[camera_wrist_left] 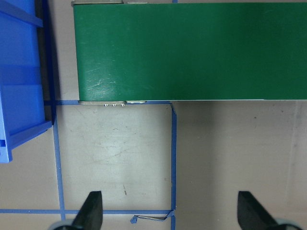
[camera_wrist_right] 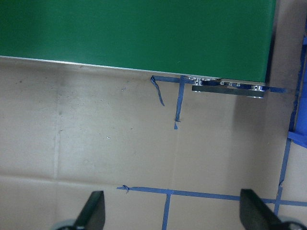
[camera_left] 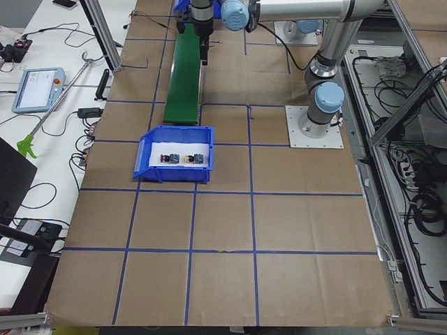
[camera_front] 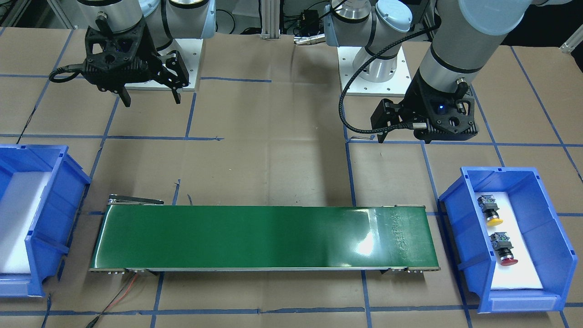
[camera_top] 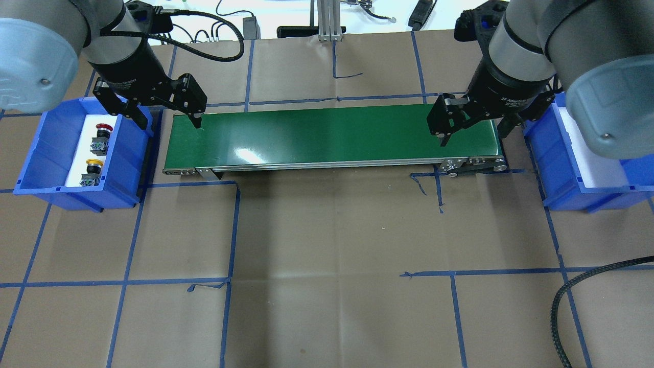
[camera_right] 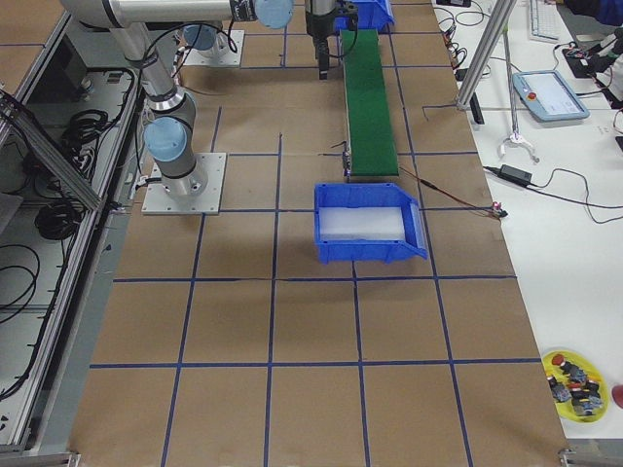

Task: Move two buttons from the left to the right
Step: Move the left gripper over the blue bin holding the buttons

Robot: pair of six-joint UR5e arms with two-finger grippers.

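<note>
The two buttons lie in the left blue bin [camera_top: 76, 198] on white foam, the red-capped button [camera_top: 102, 131] farther from the robot and the yellow-capped button [camera_top: 92, 167] nearer. Both also show in the front view, yellow [camera_front: 491, 212] and red [camera_front: 503, 249]. My left gripper [camera_top: 168, 122] is open and empty, held above the bare table on my side of the green conveyor belt, near its left end. Its wrist view shows open fingers [camera_wrist_left: 92, 208] over bare paper. My right gripper [camera_top: 475, 134] is open and empty above the bare table on my side of the belt, near its right end.
A second blue bin [camera_top: 554, 158] with white foam and no buttons stands at the belt's right end. Blue tape lines cross the brown paper table. A black cable [camera_top: 582, 286] lies at the near right. A yellow dish of parts [camera_right: 576, 381] sits on the side table.
</note>
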